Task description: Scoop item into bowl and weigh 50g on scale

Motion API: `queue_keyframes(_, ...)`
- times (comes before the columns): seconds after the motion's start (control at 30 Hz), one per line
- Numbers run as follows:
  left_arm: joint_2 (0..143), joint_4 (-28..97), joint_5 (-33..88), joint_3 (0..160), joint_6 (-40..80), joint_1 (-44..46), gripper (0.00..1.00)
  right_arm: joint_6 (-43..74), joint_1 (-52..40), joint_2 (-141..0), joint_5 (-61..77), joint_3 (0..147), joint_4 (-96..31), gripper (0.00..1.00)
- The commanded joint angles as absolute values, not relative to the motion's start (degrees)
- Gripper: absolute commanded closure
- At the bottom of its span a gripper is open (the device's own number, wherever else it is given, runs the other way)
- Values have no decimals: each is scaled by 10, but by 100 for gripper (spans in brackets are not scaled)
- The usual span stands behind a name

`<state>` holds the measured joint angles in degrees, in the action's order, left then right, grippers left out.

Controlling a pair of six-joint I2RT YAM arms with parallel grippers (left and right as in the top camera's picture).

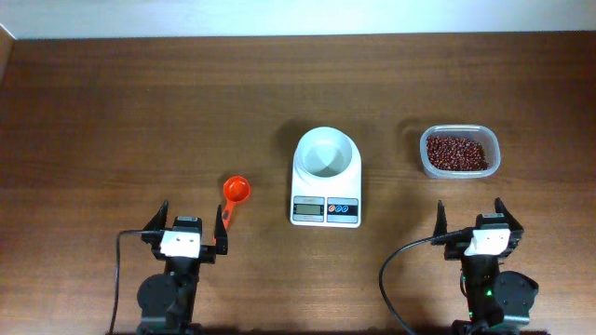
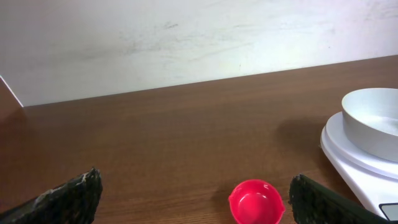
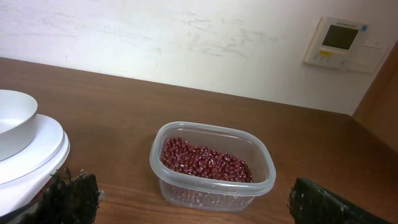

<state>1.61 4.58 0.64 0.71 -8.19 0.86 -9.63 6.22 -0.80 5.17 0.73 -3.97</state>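
The white bowl (image 1: 326, 152) sits empty on the white scale (image 1: 326, 210) at the table's centre; both show in the left wrist view, bowl (image 2: 373, 121) and scale (image 2: 348, 158), and the bowl also in the right wrist view (image 3: 12, 118). The red-brown beans (image 1: 456, 152) fill a clear tub (image 1: 459, 169) at the right, beans (image 3: 205, 160) in the right wrist view. A red scoop (image 1: 236, 193) lies left of the scale, its cup (image 2: 256, 201) ahead and to the right of my left gripper. My left gripper (image 1: 193, 226) is open and empty. My right gripper (image 1: 468, 221) is open and empty, short of the tub.
The brown wooden table (image 1: 140, 112) ends at a white wall at the back. A wall control panel (image 3: 339, 40) hangs behind the tub. Black cables (image 1: 396, 270) run near each arm base.
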Motion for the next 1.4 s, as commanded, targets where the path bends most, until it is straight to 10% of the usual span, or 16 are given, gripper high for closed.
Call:
queue_keyframes(0.0, 14, 50, 7, 7, -91, 6, 1, -97, 58, -3, 51, 3, -40, 1)
queue_keyframes(0.57, 52, 95, -58, 179, -62, 6, 1, -97, 58, -3, 51, 3, -40, 1)
queue_keyframes(0.93, 606, 481, -21, 797, -58, 6, 1, -96, 58, -3, 51, 3, -40, 1)
queue_keyframes(1.17, 858, 617, 60, 879, -59, 6, 1, -96, 58, -3, 51, 3, -40, 1)
queue_keyframes(1.2, 894, 635, 79, 879, -59, 6, 14, -96, 58, -3, 51, 3, -40, 1)
queue_keyframes(1.23, 926, 659, 79, 879, -59, 6, 80, -96, 58, -3, 51, 3, -40, 1)
queue_keyframes(1.27, 947, 677, 79, 879, -58, 6, 100, -96, 58, -3, 51, 3, -40, 1)
queue_keyframes(1.37, 1021, 758, 80, 877, -47, 8, 100, -97, 58, -3, 51, 3, -40, 1)
